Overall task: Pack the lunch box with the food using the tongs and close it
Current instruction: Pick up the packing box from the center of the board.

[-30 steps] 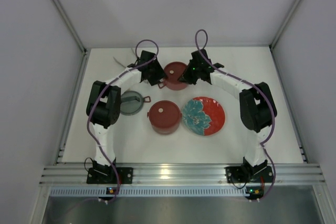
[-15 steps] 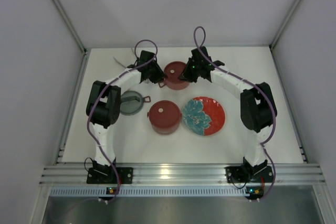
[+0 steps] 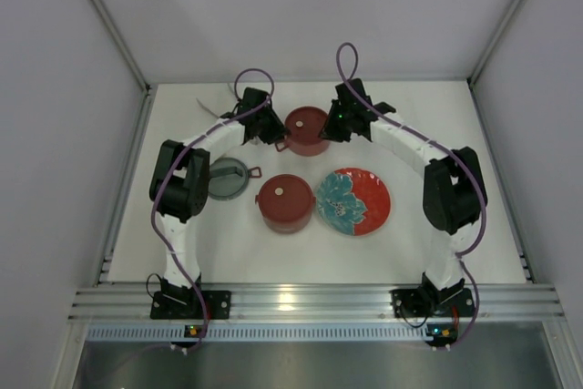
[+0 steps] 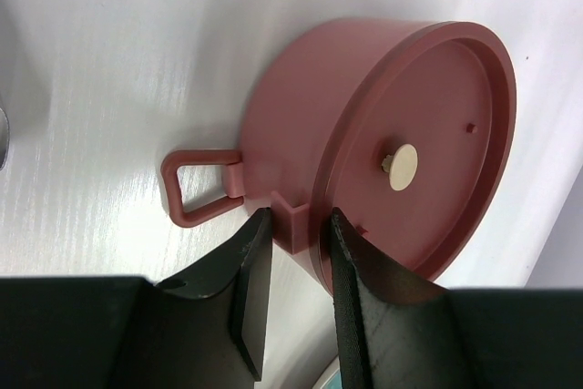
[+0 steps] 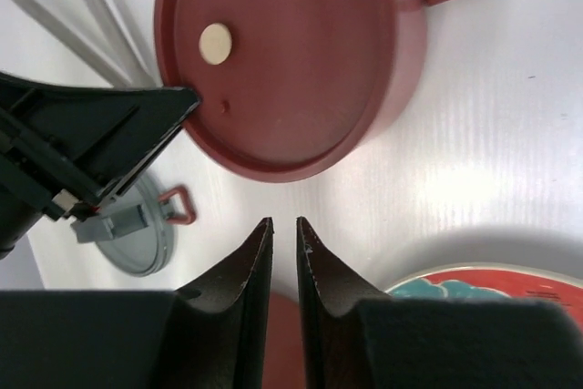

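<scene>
My left gripper (image 4: 297, 225) seems pinched on the rim lug of the lidded pot (image 4: 301, 107) at the back of the table (image 3: 428, 252); the pot is probably light, rigid, slippery plastic. My right gripper (image 5: 283, 225) hovers nearby, nearly closed, empty.

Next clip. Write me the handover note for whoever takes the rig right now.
Left pincer: looks clamped on the far pot's side lug and lid rim.
Right pincer: nearly shut, empty, beside that pot.
The near pot sits next to the red plate; the tongs lie far left.
Done: both pots lidded, no food in sight.
Left: probably fastening the far pot's lid.
</scene>
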`<action>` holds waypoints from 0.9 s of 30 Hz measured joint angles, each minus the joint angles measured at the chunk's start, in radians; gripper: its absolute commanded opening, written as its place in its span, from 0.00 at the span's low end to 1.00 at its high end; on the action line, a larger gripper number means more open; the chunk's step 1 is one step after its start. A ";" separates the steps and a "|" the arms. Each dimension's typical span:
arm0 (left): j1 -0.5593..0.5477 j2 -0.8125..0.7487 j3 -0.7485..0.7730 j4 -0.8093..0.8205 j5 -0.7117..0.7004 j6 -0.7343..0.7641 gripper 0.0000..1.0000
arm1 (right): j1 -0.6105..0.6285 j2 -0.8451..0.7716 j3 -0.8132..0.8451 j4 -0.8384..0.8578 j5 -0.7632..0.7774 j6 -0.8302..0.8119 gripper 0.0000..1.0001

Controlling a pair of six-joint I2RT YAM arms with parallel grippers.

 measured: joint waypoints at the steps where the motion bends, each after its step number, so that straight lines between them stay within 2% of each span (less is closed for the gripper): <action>1: 0.000 0.000 0.002 -0.003 0.001 0.005 0.00 | -0.003 -0.003 0.000 -0.010 0.016 -0.010 0.16; 9: 0.004 0.001 0.039 -0.049 0.010 0.064 0.00 | -0.069 -0.005 0.000 -0.047 0.064 -0.068 0.32; 20: 0.027 0.007 0.089 -0.129 0.058 0.132 0.00 | -0.121 -0.005 0.020 -0.054 0.045 -0.143 0.36; 27: 0.051 0.007 0.089 -0.143 0.104 0.143 0.00 | -0.122 0.058 0.066 -0.046 -0.013 -0.190 0.46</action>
